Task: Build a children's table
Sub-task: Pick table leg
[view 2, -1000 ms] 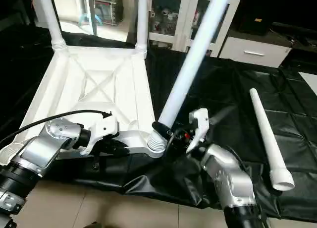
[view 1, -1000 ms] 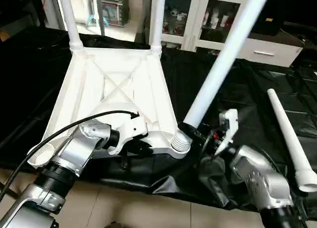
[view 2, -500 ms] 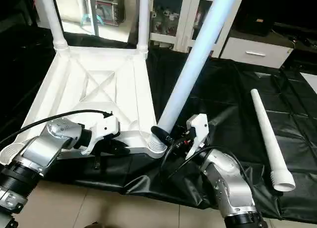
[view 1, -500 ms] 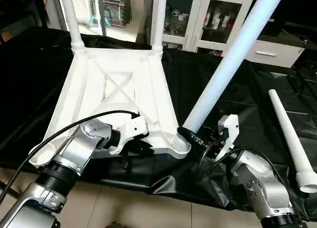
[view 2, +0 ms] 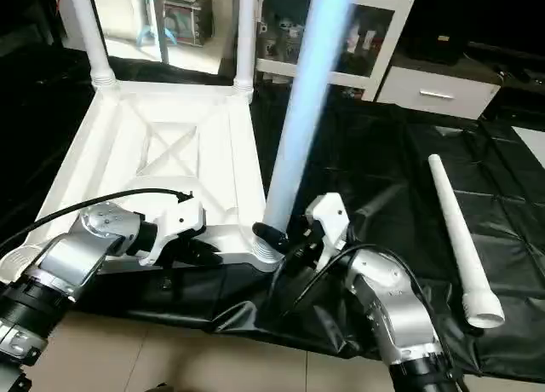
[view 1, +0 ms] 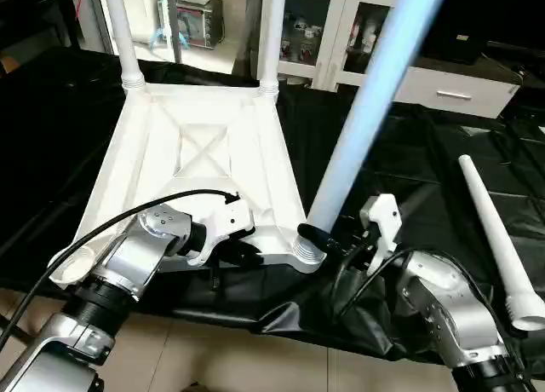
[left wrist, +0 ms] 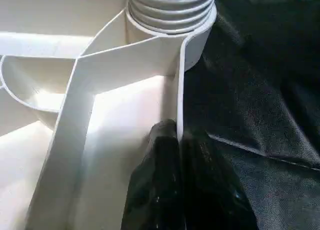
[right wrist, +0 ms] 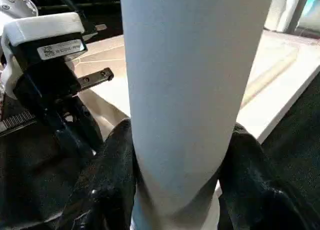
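Table top point(view 1: 204, 153) upside down, two far legs in, third leg point(view 1: 358, 128) clamped by right gripper point(view 1: 328, 239) at near-right socket, left gripper point(left wrist: 177, 140) pinching rim, fourth leg point(view 1: 494, 230) loose on right.

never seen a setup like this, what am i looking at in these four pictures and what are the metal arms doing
It's a humanoid robot with two silver arms, each ending in a gripper of two black fingers. It is putting together a children's table.

The two wide pictures come from cameras on its head, looking down over its forearms. The two close-ups come from cameras on its wrists, looking along the fingers.

The white table top lies upside down on a black sheet, ribs facing up. Two legs already stand in the far corners. A spare leg lies on the sheet to the right.

The left gripper is shut on the table top's near rim. The right gripper clasps a third leg near its base, at the ridged corner socket.
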You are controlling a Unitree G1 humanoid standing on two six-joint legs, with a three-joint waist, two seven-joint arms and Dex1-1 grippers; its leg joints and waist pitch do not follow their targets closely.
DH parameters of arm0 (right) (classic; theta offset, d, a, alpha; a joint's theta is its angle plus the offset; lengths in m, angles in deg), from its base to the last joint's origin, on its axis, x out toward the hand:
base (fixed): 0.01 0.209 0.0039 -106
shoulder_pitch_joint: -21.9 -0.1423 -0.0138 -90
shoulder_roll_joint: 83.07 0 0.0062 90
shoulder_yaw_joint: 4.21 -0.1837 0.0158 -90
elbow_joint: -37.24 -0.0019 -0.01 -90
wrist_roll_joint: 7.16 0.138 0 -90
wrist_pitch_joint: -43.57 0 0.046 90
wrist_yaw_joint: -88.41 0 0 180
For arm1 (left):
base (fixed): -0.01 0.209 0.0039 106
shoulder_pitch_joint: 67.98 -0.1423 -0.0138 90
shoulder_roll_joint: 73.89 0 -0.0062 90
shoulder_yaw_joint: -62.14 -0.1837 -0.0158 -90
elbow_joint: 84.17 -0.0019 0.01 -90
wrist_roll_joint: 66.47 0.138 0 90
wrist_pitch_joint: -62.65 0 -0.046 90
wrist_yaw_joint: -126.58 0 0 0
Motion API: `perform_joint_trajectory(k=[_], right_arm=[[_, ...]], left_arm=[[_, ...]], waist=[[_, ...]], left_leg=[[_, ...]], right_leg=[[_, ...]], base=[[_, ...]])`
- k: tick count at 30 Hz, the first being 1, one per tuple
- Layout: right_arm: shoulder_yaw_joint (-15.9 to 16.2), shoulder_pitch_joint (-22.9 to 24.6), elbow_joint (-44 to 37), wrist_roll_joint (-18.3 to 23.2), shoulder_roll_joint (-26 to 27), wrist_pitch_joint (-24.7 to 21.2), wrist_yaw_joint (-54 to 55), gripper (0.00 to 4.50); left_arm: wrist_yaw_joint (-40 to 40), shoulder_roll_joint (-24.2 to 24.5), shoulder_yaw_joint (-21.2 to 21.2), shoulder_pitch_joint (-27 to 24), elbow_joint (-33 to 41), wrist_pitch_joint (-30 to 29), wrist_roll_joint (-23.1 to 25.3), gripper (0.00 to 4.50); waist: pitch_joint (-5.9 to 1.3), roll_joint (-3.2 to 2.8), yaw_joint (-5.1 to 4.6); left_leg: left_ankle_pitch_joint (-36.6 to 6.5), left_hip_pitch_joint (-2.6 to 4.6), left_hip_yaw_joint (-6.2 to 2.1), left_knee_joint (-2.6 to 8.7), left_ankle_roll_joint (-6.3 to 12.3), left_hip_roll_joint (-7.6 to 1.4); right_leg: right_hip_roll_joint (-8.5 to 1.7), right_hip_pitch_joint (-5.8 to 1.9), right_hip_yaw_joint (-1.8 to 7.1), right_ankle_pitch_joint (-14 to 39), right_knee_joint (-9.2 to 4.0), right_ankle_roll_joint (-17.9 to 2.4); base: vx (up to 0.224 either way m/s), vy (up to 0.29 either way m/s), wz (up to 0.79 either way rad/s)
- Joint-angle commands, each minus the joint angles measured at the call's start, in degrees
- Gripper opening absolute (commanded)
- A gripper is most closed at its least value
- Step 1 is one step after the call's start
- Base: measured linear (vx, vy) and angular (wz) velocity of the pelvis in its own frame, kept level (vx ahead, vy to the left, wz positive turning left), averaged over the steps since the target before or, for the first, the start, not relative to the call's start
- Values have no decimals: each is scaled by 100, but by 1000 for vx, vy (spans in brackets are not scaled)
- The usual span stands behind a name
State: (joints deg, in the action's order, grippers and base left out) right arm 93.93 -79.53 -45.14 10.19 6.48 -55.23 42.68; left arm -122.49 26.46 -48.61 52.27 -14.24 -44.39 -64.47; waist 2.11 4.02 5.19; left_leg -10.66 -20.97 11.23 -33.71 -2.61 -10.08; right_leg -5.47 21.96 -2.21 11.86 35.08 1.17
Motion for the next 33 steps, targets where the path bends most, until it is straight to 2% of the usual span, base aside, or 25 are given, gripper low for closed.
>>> perform_joint_trajectory(k=[1,6,11,16,22,25,26,28,30,31,33], right_arm=[[241,238,631,-248,-142,-718,1,186],[224,94,881,-252,-105,-973,158,186],[169,103,842,-235,-58,-1039,210,186],[122,96,836,-188,-37,-994,231,186],[99,89,862,-259,-8,-866,340,186],[-10,-145,1222,-650,176,-650,1155,186],[-59,-268,1392,-771,255,-612,1476,186],[-123,-465,1652,-866,387,-590,1861,186],[-201,-892,2203,-1010,663,-578,2557,186],[-206,-964,2296,-1029,704,-576,2651,186],[-248,-1292,2720,-1091,888,-593,3123,186]], left_arm=[[46,-78,146,34,-1,76,-194,1],[35,-81,135,52,-19,104,-199,1],[51,-103,128,60,-17,106,-201,0],[103,-112,138,51,-17,132,-200,0],[317,-147,216,50,-39,91,-172,0],[714,-364,347,107,-48,-179,-181,0],[828,-471,377,132,-41,-308,-203,0],[1102,-670,417,216,-117,-479,-180,0],[1790,-1089,486,501,-526,-624,-31,0],[1933,-1159,505,559,-618,-616,2,0],[2521,-1472,621,824,-973,-742,70,0]], waist=[[-192,-40,-42],[-185,-32,-62],[-165,-33,-90],[-169,-29,-88],[-154,-40,-97],[-153,-42,-130],[-144,-20,-175],[-158,-36,-250],[-167,-25,-308],[-157,-34,-327],[-172,-27,-354]], left_leg=[[-2247,111,-196,572,-274,-345],[-2474,123,-213,580,-351,-346],[-2969,169,-255,593,-431,-343],[-2983,170,-253,600,-422,-345],[-3124,175,-267,610,-438,-346],[-3176,164,-281,624,-512,-345],[-3214,142,-300,626,-521,-330],[-3236,145,-315,625,-546,-324],[-3133,130,-315,627,-541,-301],[-3154,154,-319,619,-535,-291],[-3071,158,-307,610,-482,-291]], right_leg=[[-334,-20,224,2124,-530,-809],[-351,9,227,2393,-569,-741],[-361,56,223,2951,-636,-587],[-357,71,231,2884,-640,-585],[-360,89,228,3092,-668,-530],[-365,100,217,3156,-662,-523],[-362,82,193,3290,-676,-495],[-371,73,176,3352,-680,-485],[-358,56,156,3322,-705,-470],[-360,83,153,3370,-736,-473],[-364,70,155,3197,-738,-517]], base=[[0,0,0],[0,0,0],[0,0,0],[0,0,0],[0,0,0],[0,0,0],[0,0,0],[0,0,0],[0,0,0],[0,0,0],[0,0,0]])
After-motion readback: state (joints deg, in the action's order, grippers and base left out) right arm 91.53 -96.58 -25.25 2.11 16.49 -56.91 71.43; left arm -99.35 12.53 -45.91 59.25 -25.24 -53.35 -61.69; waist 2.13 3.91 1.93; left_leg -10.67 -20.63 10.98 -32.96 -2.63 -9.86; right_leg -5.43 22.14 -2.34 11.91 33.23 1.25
